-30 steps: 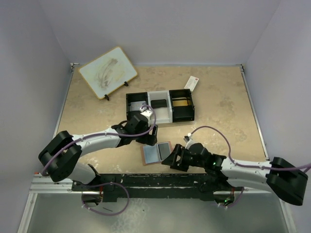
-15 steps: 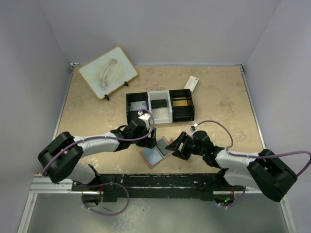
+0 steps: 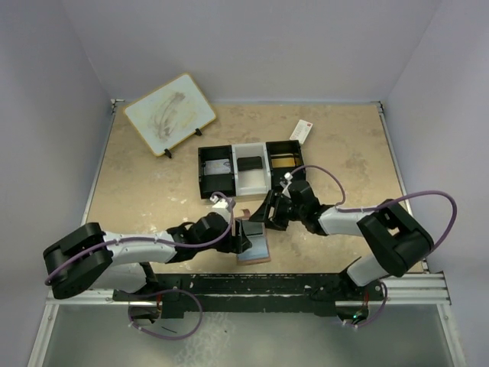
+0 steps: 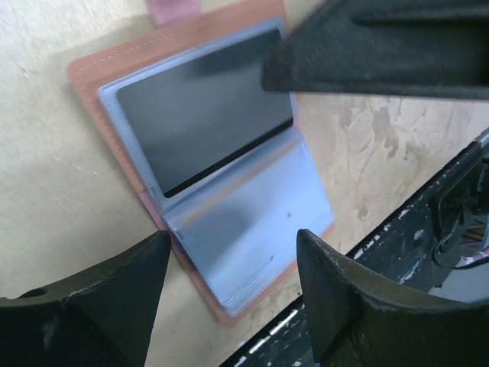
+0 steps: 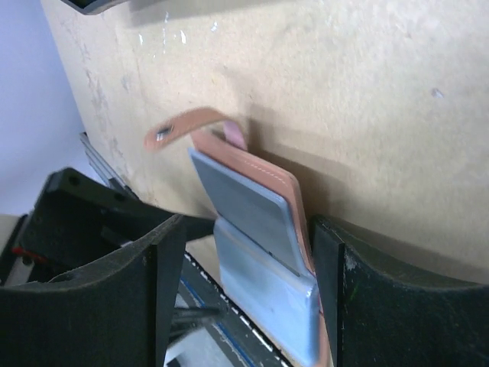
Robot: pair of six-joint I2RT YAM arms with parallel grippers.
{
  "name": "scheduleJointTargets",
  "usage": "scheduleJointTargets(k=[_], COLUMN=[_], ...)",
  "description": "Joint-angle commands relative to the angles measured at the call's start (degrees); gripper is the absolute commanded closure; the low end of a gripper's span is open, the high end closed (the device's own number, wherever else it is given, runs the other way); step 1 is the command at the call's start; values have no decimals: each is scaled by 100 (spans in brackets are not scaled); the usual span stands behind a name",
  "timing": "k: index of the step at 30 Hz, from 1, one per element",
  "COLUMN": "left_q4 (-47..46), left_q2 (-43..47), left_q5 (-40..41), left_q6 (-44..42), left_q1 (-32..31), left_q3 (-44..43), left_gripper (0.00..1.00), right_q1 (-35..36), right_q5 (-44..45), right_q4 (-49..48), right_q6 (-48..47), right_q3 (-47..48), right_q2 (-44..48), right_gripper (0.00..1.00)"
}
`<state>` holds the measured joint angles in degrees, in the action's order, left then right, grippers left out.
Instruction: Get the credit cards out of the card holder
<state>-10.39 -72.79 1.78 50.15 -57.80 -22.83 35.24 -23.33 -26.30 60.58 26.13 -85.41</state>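
card holder | open; long axis near–far | strap toward tray

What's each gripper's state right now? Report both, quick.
Left gripper: jaws open over the card holder, holding nothing.
Right gripper: jaws open, straddling the card holder, not clamped on it.

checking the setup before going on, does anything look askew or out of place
The card holder lies open and turned at an angle, close to the near edge of the table. In the right wrist view one half looks lifted rather than flat, its strap curling up.
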Motion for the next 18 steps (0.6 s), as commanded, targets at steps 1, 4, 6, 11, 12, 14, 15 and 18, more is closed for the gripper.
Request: scheduleJointTargets(k=[1,4,6,11,12,14,15,18], left_q4=[-645,-1076,-1275,-1386,-1285,-779,-595,-123], left_q2=[6,-114,-272,-669,-696,-587,-474,-6], left_q5=[558,773,812,1216,1335,1622,1775,2028], left_q6=[1004,1367,1522,1739,1740,1700,1680,1590], left_q1=[-361,-569,-743,-1426,-1574,-1686,-1724,-1743], left_q3=[284,342,277,-40,-134,-341,-386,-393], left_gripper=[36,36,36,35,35,35,34,34], right_q1=[14,28,31,34,35,30,31,35], right_q5=[-441,-410,-66,1281,1532,2011,2237,2400], right_q4=[99,482,1041,2328,2541,2928,3113,3253], right_q6=[-686,-1079,-1370,-1916,-1973,-2029,-2010,-1819], right_q3=[492,851,1110,1683,1790,1949,1994,1870], right_q2=[-239,-416,-467,-259,-165,29,154,667], right_gripper=[32,34,33,30,29,28,28,29])
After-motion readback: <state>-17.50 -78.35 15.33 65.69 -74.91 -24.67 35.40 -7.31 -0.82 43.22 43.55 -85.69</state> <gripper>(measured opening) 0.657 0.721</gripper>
